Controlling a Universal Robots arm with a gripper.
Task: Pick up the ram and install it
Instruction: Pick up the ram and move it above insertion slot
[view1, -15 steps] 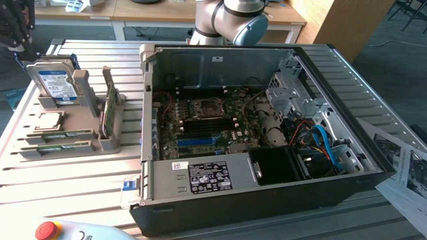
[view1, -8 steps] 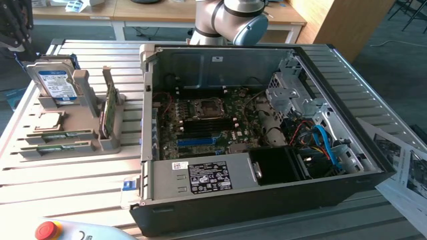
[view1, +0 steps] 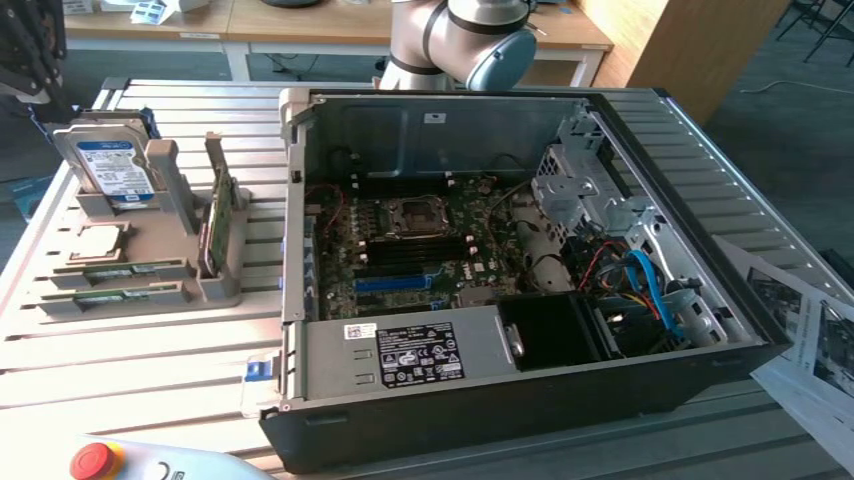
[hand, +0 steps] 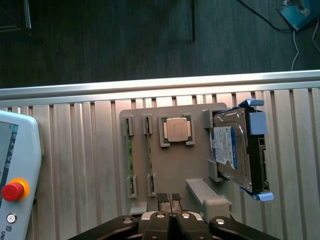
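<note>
Exterior view: nearest the camera lies the teach pendant (view1: 174, 466) with its red stop button (view1: 94, 459). Beyond it, the open computer case (view1: 534, 415) occupies the exterior view's right, with the motherboard (view1: 467, 240) exposed. The grey parts holder (view1: 200, 292) stands on the exterior view's left. The ram (view1: 118, 268) sits on edge in a slot at the holder's near end, not yet picked up. A second stick (view1: 107, 296) sits just beside it on the near side. The processor (view1: 96, 243) lies farther back, and the hard drive (view1: 114, 165) stands at the far end. A taller green card (view1: 214, 225) stands upright along the holder's right side. The arm (view1: 461, 40) rises at the far edge of the scene. In the wrist view, the gripper (hand: 169, 199) hangs over the holder, touching no part, with its fingers pressed together and holding nothing. Expected handling of the ram: light, stiff, thin and fragile. Pinch the flat faces near mid-length at the exposed upper edge. Avoid bending loads and avoid the contact edge.
</note>
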